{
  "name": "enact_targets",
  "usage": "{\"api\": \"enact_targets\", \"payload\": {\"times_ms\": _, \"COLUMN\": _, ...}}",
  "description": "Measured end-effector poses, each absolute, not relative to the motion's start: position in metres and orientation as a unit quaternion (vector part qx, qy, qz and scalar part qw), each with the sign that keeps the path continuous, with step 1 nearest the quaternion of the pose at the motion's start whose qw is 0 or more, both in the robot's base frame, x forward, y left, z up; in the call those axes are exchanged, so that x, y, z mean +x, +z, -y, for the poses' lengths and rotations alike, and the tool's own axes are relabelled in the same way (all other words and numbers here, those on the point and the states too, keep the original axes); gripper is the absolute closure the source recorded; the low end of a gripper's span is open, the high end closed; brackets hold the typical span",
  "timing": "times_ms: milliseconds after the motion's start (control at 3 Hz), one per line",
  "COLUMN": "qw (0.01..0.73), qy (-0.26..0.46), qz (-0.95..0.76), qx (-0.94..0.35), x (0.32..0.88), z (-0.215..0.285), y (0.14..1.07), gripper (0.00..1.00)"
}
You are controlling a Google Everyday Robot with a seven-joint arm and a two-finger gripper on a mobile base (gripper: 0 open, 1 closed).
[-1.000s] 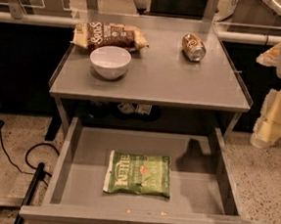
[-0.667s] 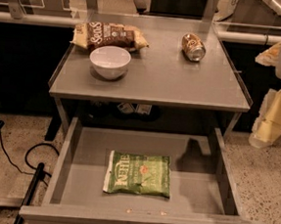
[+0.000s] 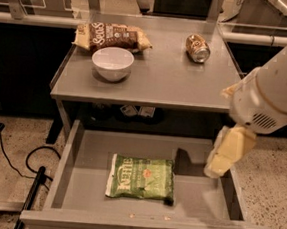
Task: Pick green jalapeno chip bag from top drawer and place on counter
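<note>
Lying flat, label up, mid open top drawer (image 3: pixel 65 161) below counter (image 3: pixel 176 82): green jalapeno chip bag (image 3: pixel 141 178). Hovering over drawer's right side: gripper (image 3: pixel 219 166).

Matt metal counter (image 3: pixel 161 83) and drawer (image 3: pixel 196 201); crinkly foil chip bag (image 3: pixel 141 178); smooth plastic gripper (image 3: pixel 215 169) at drawer's right

The grey tabletop (image 3: pixel 156 82) stands above and to the left of the claw (image 3: pixel 228 153), which hangs over the right side of the top drawer (image 3: pixel 87 182). A can (image 3: pixel 197 48) on its side lies nearest the claw. The white bowl (image 3: pixel 112 63) and the brown chip bag (image 3: pixel 112 36) sit farther left.
</note>
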State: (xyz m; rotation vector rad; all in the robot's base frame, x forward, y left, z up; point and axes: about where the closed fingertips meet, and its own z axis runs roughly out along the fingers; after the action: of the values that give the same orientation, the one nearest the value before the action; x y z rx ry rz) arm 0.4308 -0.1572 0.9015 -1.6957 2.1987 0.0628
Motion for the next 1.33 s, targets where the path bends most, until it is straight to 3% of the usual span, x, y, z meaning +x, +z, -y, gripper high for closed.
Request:
{"api": "enact_targets", "payload": {"times_ms": 333, "qw": 0.182, "qy": 0.065, "qz": -0.767, "qx": -0.612, "x": 0.426, "z": 0.119, "y": 0.853, "gripper": 0.00}}
{"api": "enact_targets", "payload": {"times_ms": 667, "qw": 0.182, "qy": 0.065, "qz": -0.767, "qx": -0.612, "x": 0.426, "z": 0.119, "y": 0.853, "gripper": 0.00}}
{"api": "enact_targets", "payload": {"times_ms": 1333, "qw": 0.179, "qy": 0.093, "qz": -0.749, "qx": -0.632, "x": 0.432, "z": 0.067, "y": 0.786, "gripper": 0.00}}
